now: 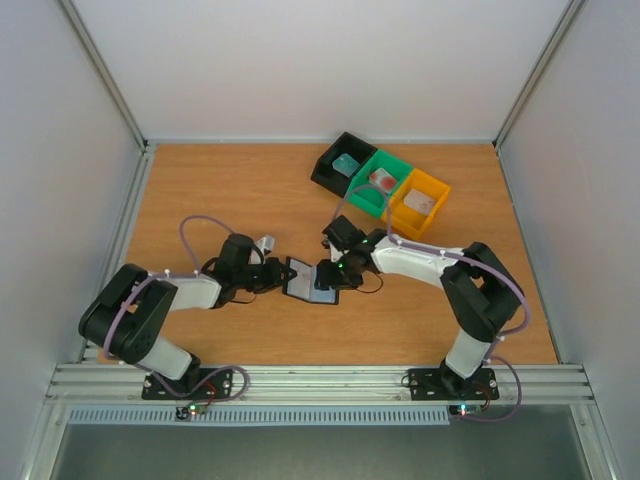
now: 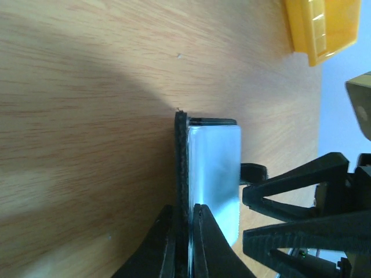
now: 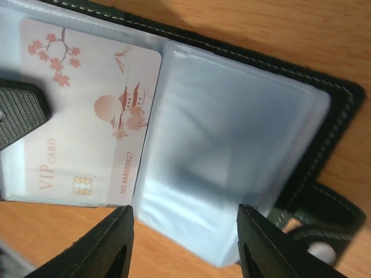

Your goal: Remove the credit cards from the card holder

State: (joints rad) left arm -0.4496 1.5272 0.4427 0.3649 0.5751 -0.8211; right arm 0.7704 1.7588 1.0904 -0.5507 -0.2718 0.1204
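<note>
Black cover, pinched tight: the left gripper (image 2: 186, 213) has its two fingers pressed together on the edge of the card holder (image 2: 182, 156), right on the dark stitched cover. From the left wrist view that cover is seen edge-on, with the pale blue pockets (image 2: 215, 168) just beside it. From above, the card holder lies open on the wooden table (image 1: 220, 190), near the middle, squarely between the two arms.

Over to the right gripper (image 3: 185, 211): jaws apart, one finger to each side of a clear pocket's lower edge, nothing clamped between them. Under its camera the holder is spread wide, and there it is, a white card (image 3: 87, 116) with pink blossoms and the letters VIP, tucked inside the left-hand pocket. The pocket next to it is too blurred to read. A ribbed dark pad (image 3: 20, 116) of the other gripper comes in from the left, over that card's end of the holder. The snap tab (image 3: 324, 231) pokes out at the lower right edge.

At the far side of the table, three trays stand in a touching row. The black tray (image 1: 325, 172) has a teal card (image 1: 346, 164) in it, the green tray (image 1: 395, 158) a reddish card (image 1: 381, 181), and the orange tray (image 1: 440, 188) a pale card (image 1: 424, 200).
</note>
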